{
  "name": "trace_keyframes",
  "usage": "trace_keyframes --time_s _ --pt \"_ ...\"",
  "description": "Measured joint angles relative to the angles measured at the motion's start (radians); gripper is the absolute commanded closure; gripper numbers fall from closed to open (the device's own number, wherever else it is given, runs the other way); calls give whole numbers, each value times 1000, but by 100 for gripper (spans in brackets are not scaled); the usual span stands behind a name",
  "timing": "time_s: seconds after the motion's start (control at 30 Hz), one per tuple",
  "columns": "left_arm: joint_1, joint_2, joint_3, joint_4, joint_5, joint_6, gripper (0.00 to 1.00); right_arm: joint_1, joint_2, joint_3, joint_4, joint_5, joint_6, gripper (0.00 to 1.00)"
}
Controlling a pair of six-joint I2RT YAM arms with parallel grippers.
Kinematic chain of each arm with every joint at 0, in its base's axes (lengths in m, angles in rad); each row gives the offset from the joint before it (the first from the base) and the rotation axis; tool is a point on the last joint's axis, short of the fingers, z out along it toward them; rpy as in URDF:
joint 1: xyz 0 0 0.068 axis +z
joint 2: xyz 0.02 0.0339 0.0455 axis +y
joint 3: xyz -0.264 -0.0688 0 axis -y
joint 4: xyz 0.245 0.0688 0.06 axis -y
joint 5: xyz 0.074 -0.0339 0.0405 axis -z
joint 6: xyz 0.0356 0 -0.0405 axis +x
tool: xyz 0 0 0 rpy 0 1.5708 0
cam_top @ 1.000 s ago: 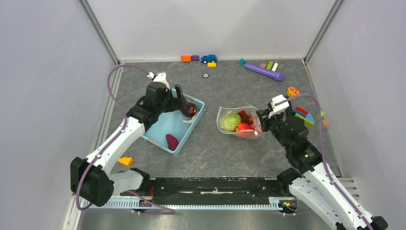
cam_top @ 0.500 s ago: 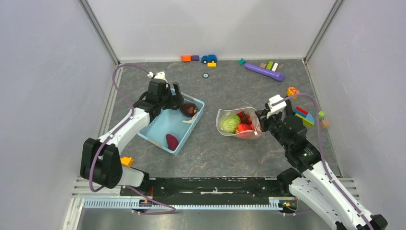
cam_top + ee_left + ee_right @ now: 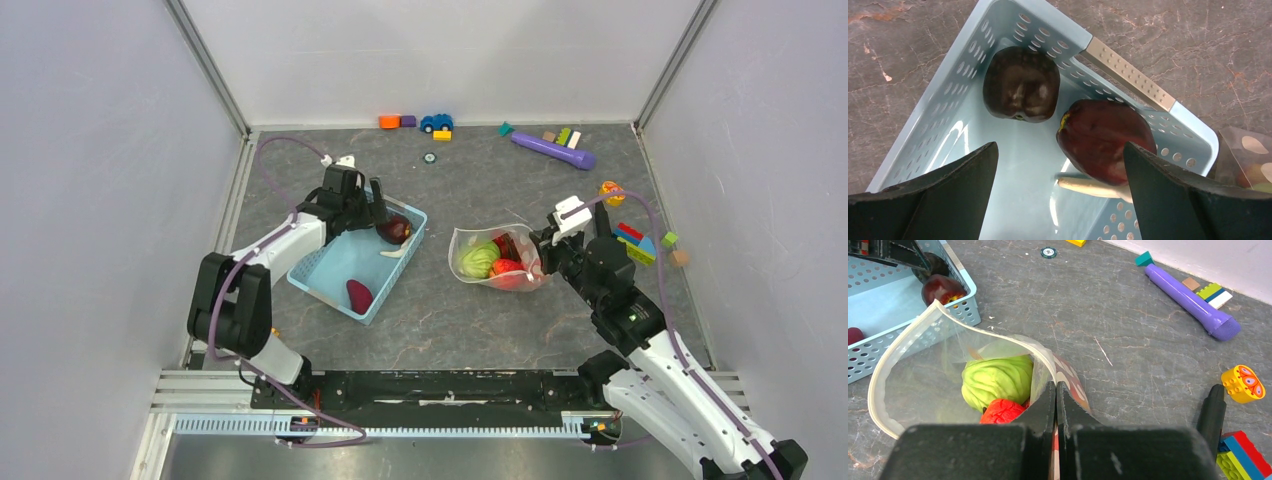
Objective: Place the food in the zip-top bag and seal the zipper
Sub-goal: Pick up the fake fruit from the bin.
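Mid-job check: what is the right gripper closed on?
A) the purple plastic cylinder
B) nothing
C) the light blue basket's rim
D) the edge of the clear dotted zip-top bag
D: in the right wrist view the right gripper has its jaws pressed shut on the edge of the clear dotted plastic zip-top bag, whose mouth stands open, with the round green toy vegetable inside.

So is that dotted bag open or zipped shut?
Open. The zip-top bag gapes, held by the right end effector; food inside.
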State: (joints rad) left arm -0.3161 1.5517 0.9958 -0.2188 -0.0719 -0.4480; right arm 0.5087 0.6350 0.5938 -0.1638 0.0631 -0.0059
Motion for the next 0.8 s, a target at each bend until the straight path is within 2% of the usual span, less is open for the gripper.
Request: trace_keyframes --time_s 0.27,0.43,0.6,0.8 --pt "3 39 19 5 27 -1 0 0 -8 0 2 -11 0 100" --pt "3 39 20 22 138 -19 0 0 -19 1 2 -12 -2 100" --pt "3 43 8 64 232 -101 0 0 -26 8 -2 -20 -9 100" --pt "3 99 -1 76 261 -189 0 0 -42 8 -3 -29 -13 100"
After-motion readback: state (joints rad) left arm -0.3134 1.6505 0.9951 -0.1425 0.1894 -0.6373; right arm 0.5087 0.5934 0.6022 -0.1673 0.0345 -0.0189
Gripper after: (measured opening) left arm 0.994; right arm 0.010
